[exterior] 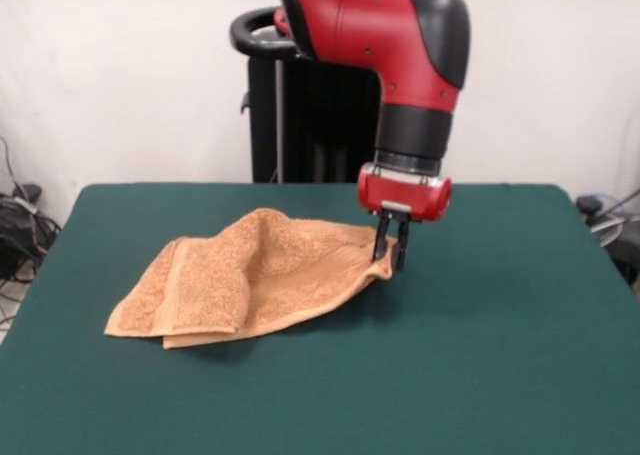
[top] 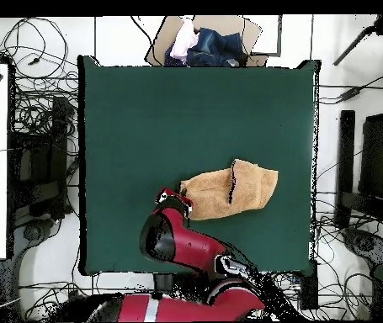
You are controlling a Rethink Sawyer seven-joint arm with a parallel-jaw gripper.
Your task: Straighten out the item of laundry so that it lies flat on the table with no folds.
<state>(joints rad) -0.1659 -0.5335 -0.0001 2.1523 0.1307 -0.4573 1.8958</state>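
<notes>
The item of laundry [exterior: 250, 280], an orange-tan terry towel, lies rumpled and folded over itself on the green table [exterior: 480, 355]. Its left end is doubled into a thick flap, and its right corner is lifted slightly off the surface. My gripper [exterior: 390, 247] is shut on that raised right corner, just above the table. From above, the towel [top: 232, 192] sits right of the table's middle [top: 144, 126], with the gripper [top: 180, 200] at its left tip, mostly hidden under the red arm.
A cardboard box with clothes [top: 203, 44] sits beyond the table's top edge in the overhead view. Cables and stands ring the table [top: 34, 126]. The arm's black pedestal [exterior: 290, 105] stands behind the table.
</notes>
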